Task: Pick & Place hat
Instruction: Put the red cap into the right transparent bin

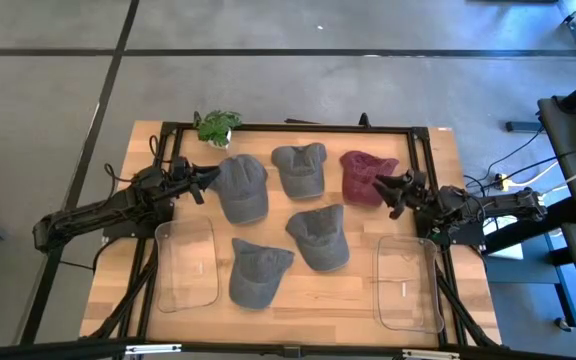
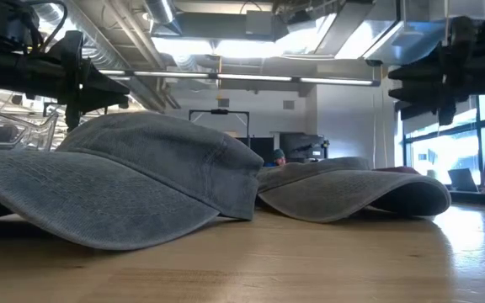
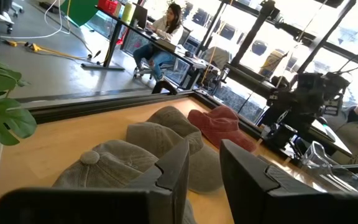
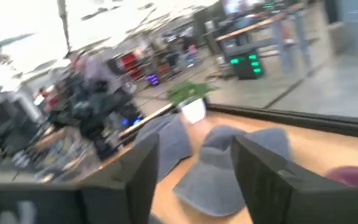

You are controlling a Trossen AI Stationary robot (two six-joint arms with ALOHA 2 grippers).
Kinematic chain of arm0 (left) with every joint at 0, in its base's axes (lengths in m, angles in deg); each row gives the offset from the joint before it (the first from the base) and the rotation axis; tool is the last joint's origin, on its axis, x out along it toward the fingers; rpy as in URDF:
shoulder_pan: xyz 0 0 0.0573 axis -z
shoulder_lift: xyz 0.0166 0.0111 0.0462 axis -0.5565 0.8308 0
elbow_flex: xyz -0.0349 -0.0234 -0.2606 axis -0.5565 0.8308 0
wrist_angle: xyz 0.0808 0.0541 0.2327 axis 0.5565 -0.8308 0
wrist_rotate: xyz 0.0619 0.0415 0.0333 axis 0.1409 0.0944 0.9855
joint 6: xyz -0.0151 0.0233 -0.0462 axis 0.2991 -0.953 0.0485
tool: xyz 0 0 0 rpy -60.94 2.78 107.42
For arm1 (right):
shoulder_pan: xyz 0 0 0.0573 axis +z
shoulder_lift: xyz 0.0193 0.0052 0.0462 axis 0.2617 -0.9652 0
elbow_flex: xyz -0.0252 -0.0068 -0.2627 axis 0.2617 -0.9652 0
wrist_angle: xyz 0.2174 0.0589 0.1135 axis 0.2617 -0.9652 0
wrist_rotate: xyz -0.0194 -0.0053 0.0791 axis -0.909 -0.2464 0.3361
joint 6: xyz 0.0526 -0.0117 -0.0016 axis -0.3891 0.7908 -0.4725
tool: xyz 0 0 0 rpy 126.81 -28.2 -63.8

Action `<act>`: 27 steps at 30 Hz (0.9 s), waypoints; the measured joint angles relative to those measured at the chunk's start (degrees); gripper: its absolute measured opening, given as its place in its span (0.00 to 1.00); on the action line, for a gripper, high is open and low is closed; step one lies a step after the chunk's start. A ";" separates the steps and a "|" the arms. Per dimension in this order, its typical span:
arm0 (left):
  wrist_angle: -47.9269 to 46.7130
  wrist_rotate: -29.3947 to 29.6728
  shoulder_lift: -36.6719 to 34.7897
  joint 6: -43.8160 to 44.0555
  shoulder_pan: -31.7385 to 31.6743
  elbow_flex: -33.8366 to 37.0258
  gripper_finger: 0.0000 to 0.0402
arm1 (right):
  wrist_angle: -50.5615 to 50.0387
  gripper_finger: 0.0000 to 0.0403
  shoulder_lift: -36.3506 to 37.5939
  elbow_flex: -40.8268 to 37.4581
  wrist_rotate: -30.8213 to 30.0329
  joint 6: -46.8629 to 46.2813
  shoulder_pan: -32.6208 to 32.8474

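Observation:
Five caps lie on the wooden table. Four are grey: one [image 1: 241, 188] at far left, one [image 1: 300, 168] at far centre, one [image 1: 320, 236] in the middle, one [image 1: 254, 271] near the front. A maroon cap [image 1: 364, 177] lies at far right. My left gripper [image 1: 211, 180] hovers open just left of the far-left grey cap [image 3: 114, 165]. My right gripper [image 1: 381, 186] hovers open at the maroon cap's right edge [image 4: 353, 174]. In the low view both grippers hang above the caps, left [image 2: 99, 84] and right [image 2: 411, 84].
Two clear plastic bins sit near the front, one at left [image 1: 186, 262] and one at right [image 1: 408, 282]. A small potted plant [image 1: 216, 125] stands at the far-left edge. A black frame [image 1: 298, 127] rims the table. People sit in the room beyond the table.

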 joint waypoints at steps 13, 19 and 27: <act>0.00 0.02 0.00 0.00 -0.02 0.00 0.21 | 6.77 0.83 -4.49 11.80 -9.97 15.41 -1.97; 0.02 0.08 0.01 0.00 -0.02 -0.01 0.22 | -18.80 0.80 -17.68 30.82 -14.16 9.43 -6.90; 0.26 0.20 0.01 3.75 -0.01 -0.02 0.22 | -48.94 0.75 -37.36 49.84 0.23 -7.38 -22.85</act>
